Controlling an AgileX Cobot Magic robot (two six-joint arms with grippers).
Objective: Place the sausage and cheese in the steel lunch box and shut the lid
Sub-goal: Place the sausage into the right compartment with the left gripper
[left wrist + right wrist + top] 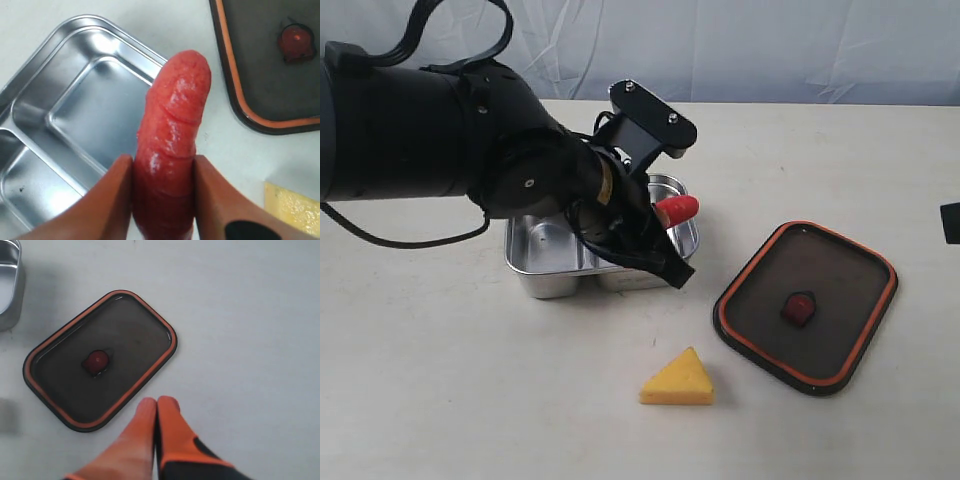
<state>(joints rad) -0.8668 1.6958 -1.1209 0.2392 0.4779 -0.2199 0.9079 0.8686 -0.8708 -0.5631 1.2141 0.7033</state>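
Sausage (677, 210) sits clamped between the left gripper's (162, 167) jaws just above centre frame in the exterior view, held over the right compartment of the box (545, 278), its red tip pointing right. Both compartments look bare. Cheese (678, 380) lies on the table (470, 400) at lower centre, apart from the box. The lid (845, 265) lies seal-up at right of centre. The right gripper (157, 407) hangs near the lid's edge, jaws pressed together on nothing.

Left tool (162, 162) grips the sausage (176, 100), arm angled down; right tool (157, 403) hangs with fingers pressed together.
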